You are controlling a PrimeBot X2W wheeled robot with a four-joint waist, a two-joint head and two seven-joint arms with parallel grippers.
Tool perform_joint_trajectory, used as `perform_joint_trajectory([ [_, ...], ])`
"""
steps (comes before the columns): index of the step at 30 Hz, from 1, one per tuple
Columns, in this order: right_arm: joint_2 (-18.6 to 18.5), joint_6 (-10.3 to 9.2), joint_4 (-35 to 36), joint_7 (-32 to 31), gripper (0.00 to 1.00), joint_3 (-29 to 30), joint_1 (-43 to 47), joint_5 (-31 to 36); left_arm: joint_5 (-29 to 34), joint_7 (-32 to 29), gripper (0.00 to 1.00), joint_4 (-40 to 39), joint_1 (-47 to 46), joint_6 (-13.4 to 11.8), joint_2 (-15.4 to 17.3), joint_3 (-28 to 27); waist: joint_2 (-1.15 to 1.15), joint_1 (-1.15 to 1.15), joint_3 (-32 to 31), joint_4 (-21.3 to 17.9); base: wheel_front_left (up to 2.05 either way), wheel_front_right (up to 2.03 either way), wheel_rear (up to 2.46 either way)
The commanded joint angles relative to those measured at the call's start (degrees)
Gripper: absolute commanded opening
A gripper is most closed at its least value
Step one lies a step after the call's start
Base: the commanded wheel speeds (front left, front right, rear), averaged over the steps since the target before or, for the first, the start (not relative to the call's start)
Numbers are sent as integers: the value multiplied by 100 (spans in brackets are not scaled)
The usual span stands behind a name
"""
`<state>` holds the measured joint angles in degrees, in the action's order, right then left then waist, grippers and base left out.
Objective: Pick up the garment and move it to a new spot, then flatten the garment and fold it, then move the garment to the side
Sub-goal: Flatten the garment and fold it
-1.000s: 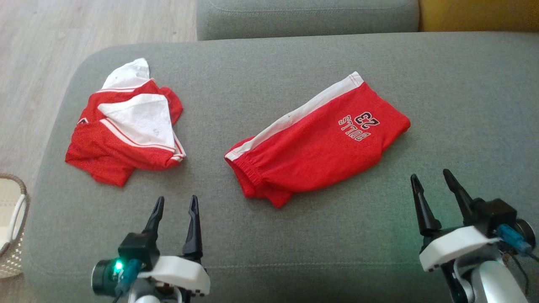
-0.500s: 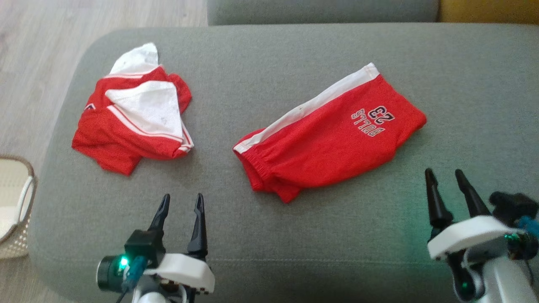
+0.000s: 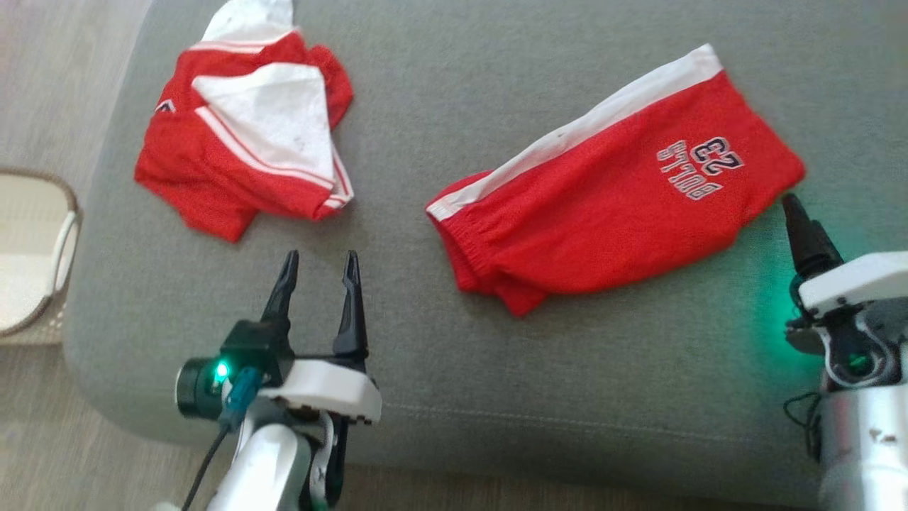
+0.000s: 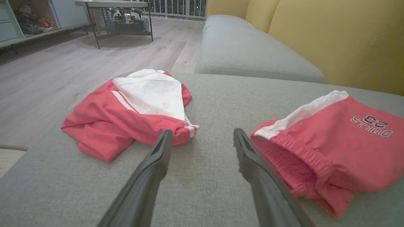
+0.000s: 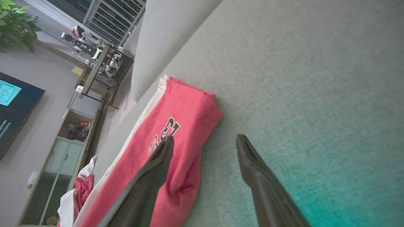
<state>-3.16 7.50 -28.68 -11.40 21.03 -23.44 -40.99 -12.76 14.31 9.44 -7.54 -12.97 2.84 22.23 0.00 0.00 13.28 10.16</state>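
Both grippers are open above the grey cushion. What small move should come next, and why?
Probably lower the right gripper onto the printed end of the red shorts with a white side stripe: its open fingers hover astride that edge, holding nothing.

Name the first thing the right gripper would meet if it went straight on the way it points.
Probably the red shorts: the open right gripper aims at their printed end, half over cloth, half over bare cushion. Height above the cloth is unclear.
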Motion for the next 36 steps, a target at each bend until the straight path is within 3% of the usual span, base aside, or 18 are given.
perform_joint_trajectory([
  [1,24,-1,-33,-272,100,47,-405,-133,-48,69,100,-204,-258,-57,4,-140,0,0,212,204,0,0,0],
  [10,-44,-1,-637,-1075,100,415,-977,36,-139,69,100,-178,-350,-180,4,-35,0,0,417,432,0,0,0],
  [27,-245,-1,-1575,-1248,100,455,-1768,1060,-452,69,100,-322,-396,-288,4,159,0,0,641,733,0,0,0],
  [28,-264,-1,-1608,-1236,0,434,-1796,1118,-463,69,100,-322,-393,-296,4,173,0,0,637,751,0,0,0],
  [36,-302,-1,-1753,-696,0,559,-1811,1256,-502,69,100,-343,-317,-320,4,116,0,0,471,760,0,0,0],
])
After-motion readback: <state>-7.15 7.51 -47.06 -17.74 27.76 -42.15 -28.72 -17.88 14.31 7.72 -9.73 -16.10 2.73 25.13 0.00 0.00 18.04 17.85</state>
